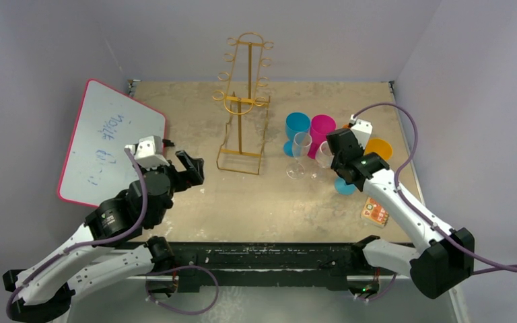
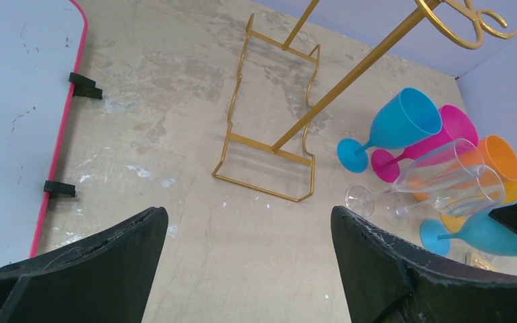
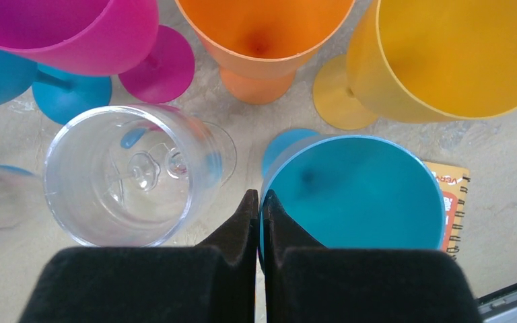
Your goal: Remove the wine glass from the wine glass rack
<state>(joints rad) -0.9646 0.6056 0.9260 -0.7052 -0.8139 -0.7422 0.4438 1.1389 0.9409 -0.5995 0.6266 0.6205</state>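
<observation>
Far left, a pink-edged whiteboard (image 1: 111, 145) lies on the tabletop (image 1: 256, 202). Beside it we see the left claw (image 1: 188, 168) spread wide and holding nothing, facing the wine glass rack (image 1: 243, 102). The rack stands upright toward the back of the tabletop. It is thin gold wire, with a rectangular base, a tall central post and curled loop hooks up both sides.

Near its base, to the right, a clear stemmed glass (image 1: 301, 151) stands in front of a blue goblet (image 1: 297, 126) and a magenta goblet (image 1: 322, 128). Next comes the wine glass (image 3: 131, 175), see-through, upright on the tabletop. The right claw (image 3: 259, 198) hangs pinched shut on the rim of a second blue goblet (image 3: 357, 195). An orange goblet (image 3: 269, 40) and a yellow goblet (image 3: 458, 54) stand behind. An orange notebook (image 1: 375, 212) lies far right.
</observation>
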